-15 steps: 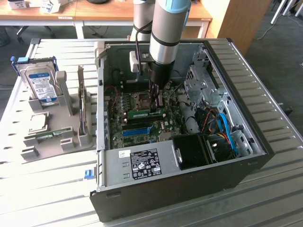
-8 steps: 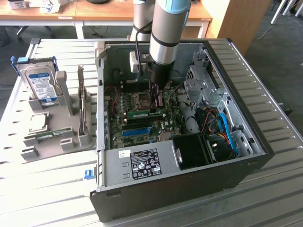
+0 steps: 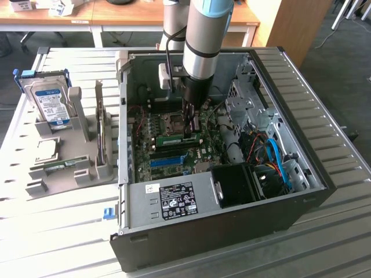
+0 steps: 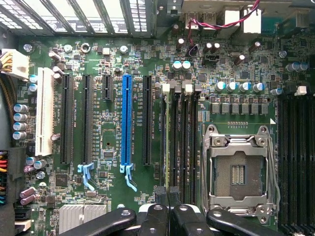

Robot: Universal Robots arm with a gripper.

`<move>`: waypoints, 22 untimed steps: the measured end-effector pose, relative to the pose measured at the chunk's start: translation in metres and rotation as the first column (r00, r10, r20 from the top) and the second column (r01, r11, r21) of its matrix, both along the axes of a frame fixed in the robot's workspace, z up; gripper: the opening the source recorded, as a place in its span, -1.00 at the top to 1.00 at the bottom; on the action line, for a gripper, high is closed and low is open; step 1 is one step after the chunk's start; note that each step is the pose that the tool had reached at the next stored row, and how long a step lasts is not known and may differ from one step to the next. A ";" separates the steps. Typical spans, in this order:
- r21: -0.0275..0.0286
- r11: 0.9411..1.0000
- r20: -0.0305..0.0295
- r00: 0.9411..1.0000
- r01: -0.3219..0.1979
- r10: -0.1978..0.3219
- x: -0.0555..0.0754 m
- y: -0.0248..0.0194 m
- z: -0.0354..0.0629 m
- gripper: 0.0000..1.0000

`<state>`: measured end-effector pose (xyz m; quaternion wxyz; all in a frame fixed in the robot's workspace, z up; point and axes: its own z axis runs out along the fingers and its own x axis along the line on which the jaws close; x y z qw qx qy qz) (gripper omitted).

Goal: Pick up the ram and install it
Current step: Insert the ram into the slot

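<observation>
the gripper (image 3: 190, 132) hangs inside the open computer case (image 3: 220, 243), in the middle of the exterior view, low over the motherboard (image 3: 152, 124). the ram (image 3: 174, 139) stands on edge in a slot there, just above the blue slot (image 3: 168, 160). in the wrist view the gripper (image 4: 169, 194) has its jaws drawn together on the ram's (image 4: 168, 142) thin top edge. a hard drive (image 3: 49, 101) stands in the grey tray (image 3: 69, 179) at the exterior view's left.

The ram (image 3: 173, 139) is green, slot strip (image 4: 127, 123) bright-blue.
</observation>
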<state>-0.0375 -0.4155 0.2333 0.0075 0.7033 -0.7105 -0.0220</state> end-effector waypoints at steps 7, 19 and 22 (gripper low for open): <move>0.000 1.000 0.000 1.000 0.000 0.000 0.000 0.0000 -0.0004 0.76; 0.000 1.000 0.000 1.000 0.000 0.000 0.000 0.0000 -0.0020 0.76; 0.000 1.000 0.000 1.000 0.000 0.000 0.000 0.0000 -0.0024 0.76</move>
